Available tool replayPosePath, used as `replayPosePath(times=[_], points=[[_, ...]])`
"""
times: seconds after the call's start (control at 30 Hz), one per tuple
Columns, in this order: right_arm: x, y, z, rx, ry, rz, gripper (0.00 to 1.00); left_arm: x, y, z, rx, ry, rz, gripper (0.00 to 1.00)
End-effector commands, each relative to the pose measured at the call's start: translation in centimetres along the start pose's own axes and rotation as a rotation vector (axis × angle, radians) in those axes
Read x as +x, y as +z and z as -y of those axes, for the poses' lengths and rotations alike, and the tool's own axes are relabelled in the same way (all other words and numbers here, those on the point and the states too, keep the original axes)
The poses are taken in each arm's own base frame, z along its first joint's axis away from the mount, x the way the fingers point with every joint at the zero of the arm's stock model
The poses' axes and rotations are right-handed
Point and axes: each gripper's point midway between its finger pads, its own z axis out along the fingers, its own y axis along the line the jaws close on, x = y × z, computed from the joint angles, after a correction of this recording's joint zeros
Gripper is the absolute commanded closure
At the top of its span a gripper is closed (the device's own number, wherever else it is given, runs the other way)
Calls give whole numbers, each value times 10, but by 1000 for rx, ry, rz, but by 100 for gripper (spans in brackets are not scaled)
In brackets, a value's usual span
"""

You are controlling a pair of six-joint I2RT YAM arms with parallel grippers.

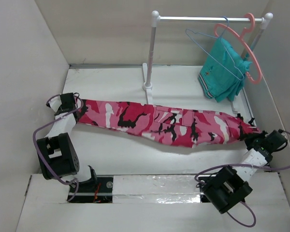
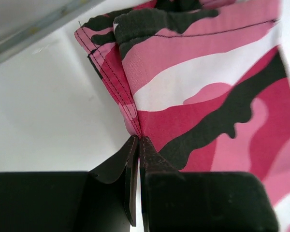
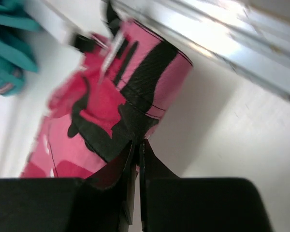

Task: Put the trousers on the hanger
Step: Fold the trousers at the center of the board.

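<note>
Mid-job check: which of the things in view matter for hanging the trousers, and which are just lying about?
Part of the job:
- trousers
- blue wire hanger
- left hand and right hand, each shut on one end of the trousers

Just lying about:
- pink plastic hanger
- teal garment
- rail, which holds both hangers

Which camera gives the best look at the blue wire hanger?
Top external: the hanger hangs whole from the rail, beside the teal garment. The wrist views mostly show trousers, no clear hanger.

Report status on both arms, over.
Left tool shut on trousers, one end; right tool shut on other end. Trousers stretched across table. Wire hanger on rail, teal garment alongside.
</note>
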Motion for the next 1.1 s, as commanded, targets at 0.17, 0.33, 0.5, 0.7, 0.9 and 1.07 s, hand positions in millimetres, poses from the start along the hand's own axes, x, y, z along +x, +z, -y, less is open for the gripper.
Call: replayPosePath(times=[0.17,0.33,0.5,0.7,0.9,1.07], points=[[-10,-12,9,16,-70,65,14,-14,-21,-51,-163,-88,89,70],[-8,-6,24,72,-93,83,0,-48,-61,-8,58,-136,167,39],[4,8,25,31,-44,47,0,-40,-132,81,499,-115,191,82],[16,33,15,-56,45,-13,0,38,-202,144,830,-42,19,100],[29,51,4,-86,54,-24,38,127,-220,163,905,107,-72,100],[-4,16,-36,-153,-145,102,94,191,-222,160,925,232,-142,99]])
